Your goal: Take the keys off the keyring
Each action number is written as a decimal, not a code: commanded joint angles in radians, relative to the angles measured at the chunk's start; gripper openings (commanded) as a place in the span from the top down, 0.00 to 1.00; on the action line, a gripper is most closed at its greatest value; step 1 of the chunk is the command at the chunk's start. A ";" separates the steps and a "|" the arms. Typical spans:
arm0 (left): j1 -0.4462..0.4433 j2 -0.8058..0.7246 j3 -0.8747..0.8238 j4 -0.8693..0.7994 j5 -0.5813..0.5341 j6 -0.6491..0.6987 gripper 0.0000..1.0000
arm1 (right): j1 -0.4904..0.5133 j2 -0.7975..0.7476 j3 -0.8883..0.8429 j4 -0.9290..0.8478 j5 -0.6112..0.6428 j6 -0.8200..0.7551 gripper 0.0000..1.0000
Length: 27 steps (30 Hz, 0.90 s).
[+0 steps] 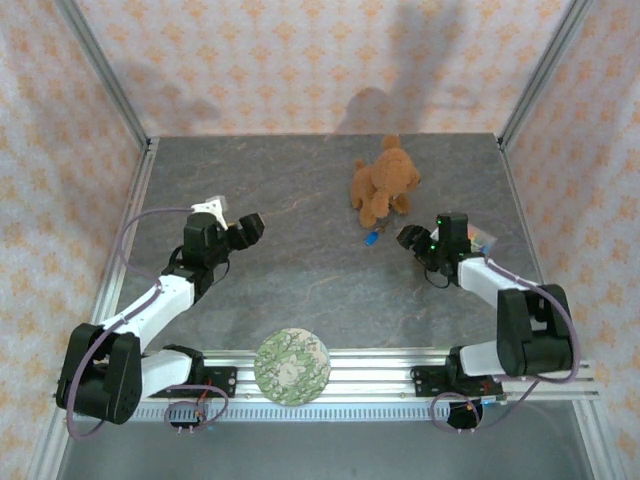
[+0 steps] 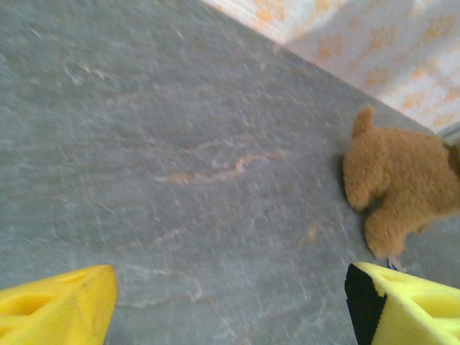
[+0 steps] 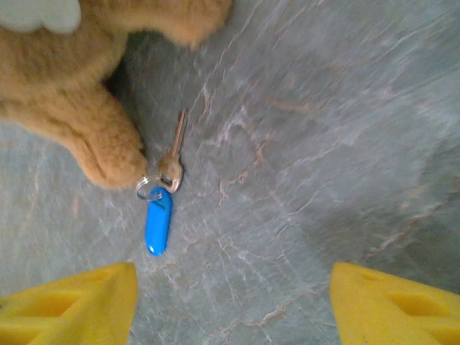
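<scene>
A silver key (image 3: 175, 154) lies flat on the grey table, joined by a small keyring (image 3: 149, 188) to a blue oval tag (image 3: 158, 219). The ring touches a paw of the brown plush bear (image 3: 65, 93). From above, the blue tag (image 1: 371, 238) shows just in front of the bear (image 1: 385, 185). My right gripper (image 3: 233, 309) is open, hovering above the table to the right of the keys, with nothing between its yellow fingers (image 3: 79, 305). It sits right of the tag in the top view, right gripper (image 1: 418, 250). My left gripper (image 2: 230, 309) is open over bare table, far left of the bear (image 2: 402, 180).
The left gripper (image 1: 243, 232) hangs over the table's left half. A round green patterned disc (image 1: 291, 366) rests on the rail between the arm bases. Patterned walls with metal posts close in the table (image 1: 300, 280) on three sides.
</scene>
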 commanded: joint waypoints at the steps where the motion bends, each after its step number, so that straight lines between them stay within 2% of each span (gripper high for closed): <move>1: -0.017 -0.018 -0.018 -0.046 0.025 -0.020 0.16 | 0.032 0.059 0.060 0.056 -0.031 0.008 0.36; 7: -0.032 -0.024 -0.032 -0.037 0.017 -0.034 0.16 | 0.042 0.162 0.107 0.099 -0.042 0.034 0.44; 17: -0.038 -0.015 -0.028 -0.037 0.017 -0.037 0.15 | 0.042 0.336 0.197 0.181 -0.081 0.135 0.46; 27: -0.038 -0.001 -0.038 -0.031 0.008 -0.037 0.15 | 0.042 0.444 0.237 0.239 -0.116 0.206 0.60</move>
